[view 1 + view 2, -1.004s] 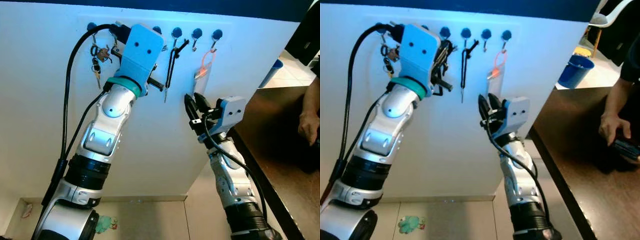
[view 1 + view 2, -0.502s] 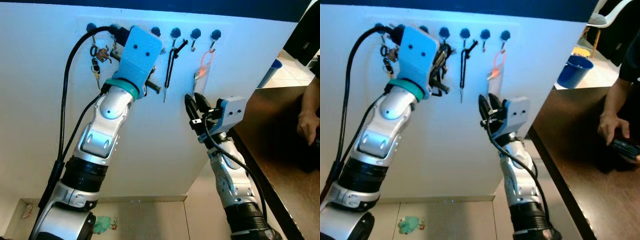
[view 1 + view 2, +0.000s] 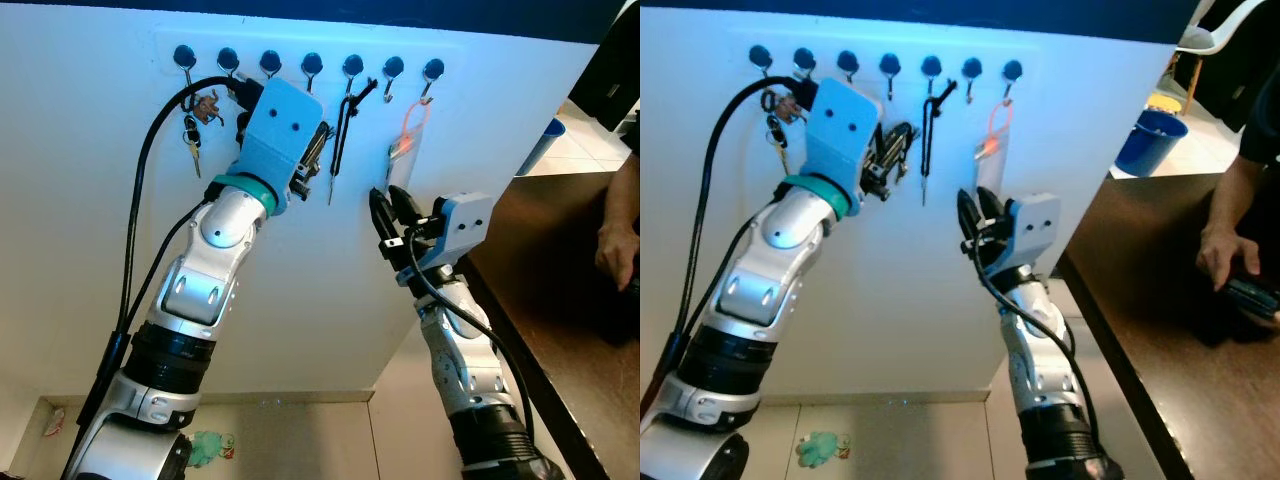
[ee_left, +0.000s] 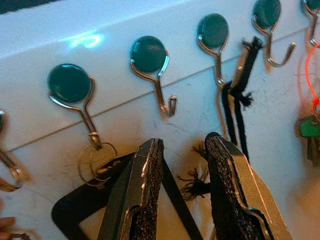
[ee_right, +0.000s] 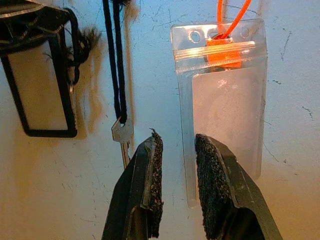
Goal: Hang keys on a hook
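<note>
Lowered from hook row (image 3: 310, 62); left gripper (image 4: 185, 170) parted, empty, key ring (image 4: 95, 155) left hung; right gripper (image 5: 175, 150) narrowly parted, idle.

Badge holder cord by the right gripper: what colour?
Orange; the cord on the clear badge holder shows best in the right wrist view.

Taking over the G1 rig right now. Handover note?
Left gripper: open, raised at the hook row, just below the key ring with black tag.
Right gripper: open, holding nothing, raised before the wall under the clear badge holder.
Keys: the ring hangs on a hook; the tag dangles behind the left fingers.
Done: hanging looks complete.
Left: back the left gripper out without snagging the tag or the black cord with key beside it.
</note>
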### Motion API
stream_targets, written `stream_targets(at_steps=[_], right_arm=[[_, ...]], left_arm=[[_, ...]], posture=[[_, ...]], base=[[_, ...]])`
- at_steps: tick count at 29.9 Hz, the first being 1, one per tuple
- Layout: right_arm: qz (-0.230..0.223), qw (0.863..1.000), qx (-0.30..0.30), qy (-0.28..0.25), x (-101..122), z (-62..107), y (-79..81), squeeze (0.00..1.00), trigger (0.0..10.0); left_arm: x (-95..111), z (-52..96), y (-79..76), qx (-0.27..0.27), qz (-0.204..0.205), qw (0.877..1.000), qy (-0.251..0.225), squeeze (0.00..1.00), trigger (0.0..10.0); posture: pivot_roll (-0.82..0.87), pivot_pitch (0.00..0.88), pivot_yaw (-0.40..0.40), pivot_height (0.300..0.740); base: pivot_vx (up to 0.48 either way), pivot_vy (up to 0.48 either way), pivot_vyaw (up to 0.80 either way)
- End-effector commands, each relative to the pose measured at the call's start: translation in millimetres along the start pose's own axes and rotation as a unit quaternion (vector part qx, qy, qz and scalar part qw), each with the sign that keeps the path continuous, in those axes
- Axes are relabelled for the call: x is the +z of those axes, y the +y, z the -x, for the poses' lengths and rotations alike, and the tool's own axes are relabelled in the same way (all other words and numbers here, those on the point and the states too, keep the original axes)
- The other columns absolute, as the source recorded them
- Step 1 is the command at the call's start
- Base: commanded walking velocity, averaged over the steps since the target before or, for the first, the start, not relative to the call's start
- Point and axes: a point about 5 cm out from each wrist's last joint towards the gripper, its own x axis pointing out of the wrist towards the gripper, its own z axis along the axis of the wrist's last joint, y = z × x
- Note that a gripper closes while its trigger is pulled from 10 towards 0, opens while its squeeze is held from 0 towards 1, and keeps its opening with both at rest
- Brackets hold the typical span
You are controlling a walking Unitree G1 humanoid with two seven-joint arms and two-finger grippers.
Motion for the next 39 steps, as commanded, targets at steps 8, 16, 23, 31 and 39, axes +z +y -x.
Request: stream_targets(at_steps=[8, 16, 23, 31, 39], right_arm=[[0.002, 1.000, -0.001, 0.006, -2, -0.1, -0.6, 0.00, 10.0], [0.002, 1.000, -0.001, 0.006, -2, -0.6, -1.0, 0.00, 10.0], [0.000, 1.000, 0.000, 0.004, -2, -1.7, 0.3, 0.00, 10.0], [0.002, 1.000, -0.002, 0.004, -2, -0.7, -0.1, 0.00, 10.0], [0.000, 1.000, -0.001, 0.004, -2, -0.7, 0.9, 0.00, 10.0]], left_arm=[[22, 2.8, 6.7, 0.034, 0.007, 0.998, -0.052, 0.00, 10.0], [33, 7.2, 10.3, 0.050, 0.001, 0.996, -0.076, 0.00, 10.0], [36, 3.9, 12.0, 0.052, -0.001, 0.995, -0.081, 0.00, 10.0], [35, -0.6, 9.8, 0.049, -0.003, 0.996, -0.078, 0.00, 10.0], [31, -6.0, 6.6, 0.042, -0.008, 0.997, -0.068, 0.00, 10.0]], posture=[[0.17, 0.125, 0.038, 0.740], [0.17, 0.126, 0.035, 0.740], [0.17, 0.123, 0.037, 0.740], [0.17, 0.124, 0.041, 0.740], [0.17, 0.121, 0.044, 0.740]], base=[[0.000, 0.000, 0.00], [0.000, 0.000, 0.00], [0.000, 0.000, 0.00], [0.000, 0.000, 0.00], [0.000, 0.000, 0.00]])
